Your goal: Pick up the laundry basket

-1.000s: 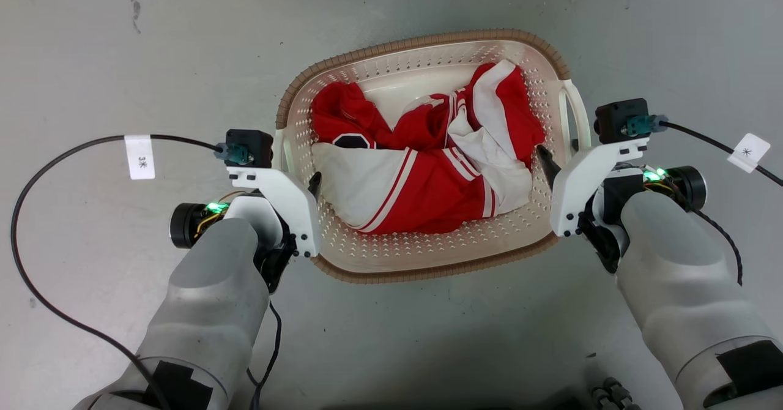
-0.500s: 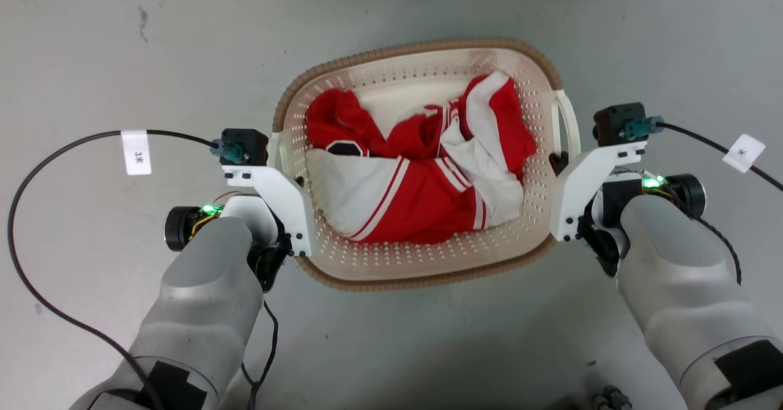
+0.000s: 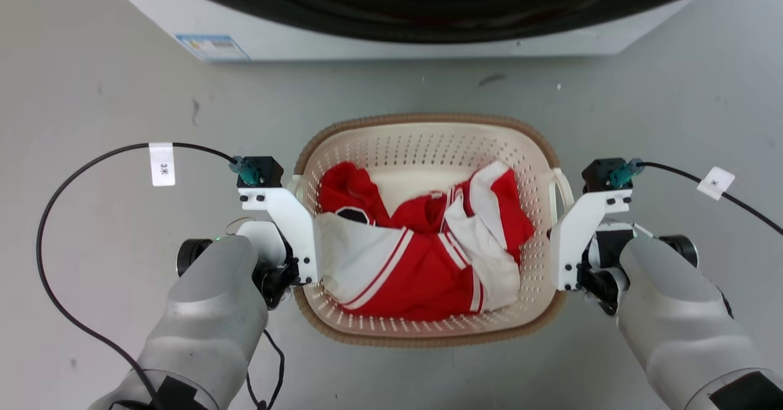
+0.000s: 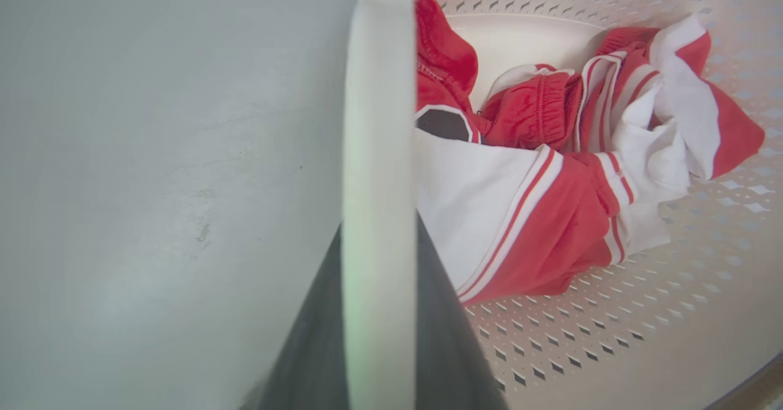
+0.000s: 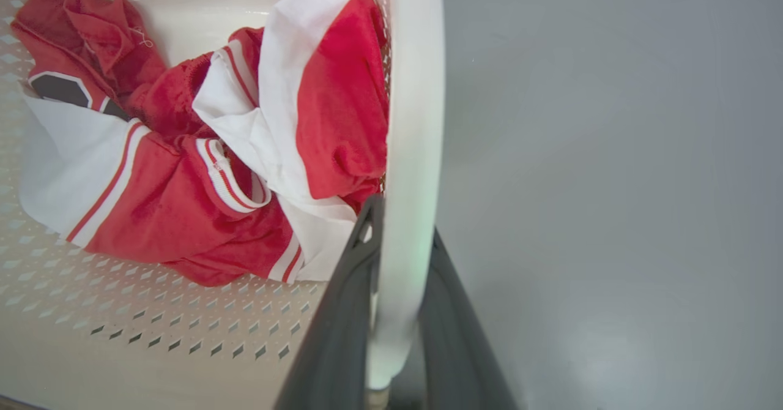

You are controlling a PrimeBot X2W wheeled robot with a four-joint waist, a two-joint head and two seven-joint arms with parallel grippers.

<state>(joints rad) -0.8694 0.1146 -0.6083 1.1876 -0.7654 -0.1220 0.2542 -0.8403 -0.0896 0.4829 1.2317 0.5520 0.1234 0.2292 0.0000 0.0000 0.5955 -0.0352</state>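
Note:
The laundry basket point(image 3: 428, 119), cream perforated plastic with a brown rim, sits in the middle of the head view and holds red and white clothes point(image 3: 422, 251). My left gripper point(image 3: 300, 226) is at its left side. In the left wrist view the left gripper point(image 4: 379, 226) is shut on the white loop handle point(image 4: 379, 122), one dark finger point(image 4: 446, 336) on each side. My right gripper point(image 3: 560, 229) is at the right side. The right gripper point(image 5: 400, 214) is likewise shut on the other handle point(image 5: 416, 122). The basket is off the floor.
A white washing machine point(image 3: 391, 37) with a dark round door stands just beyond the basket at the top of the head view. Grey floor point(image 3: 92, 92) lies all around. Black cables point(image 3: 79, 165) loop from both wrists.
The camera has moved, bringing the washing machine into view. Both grippers' fingertips, seen inside the basket a second ago, have closed in on the side handles.

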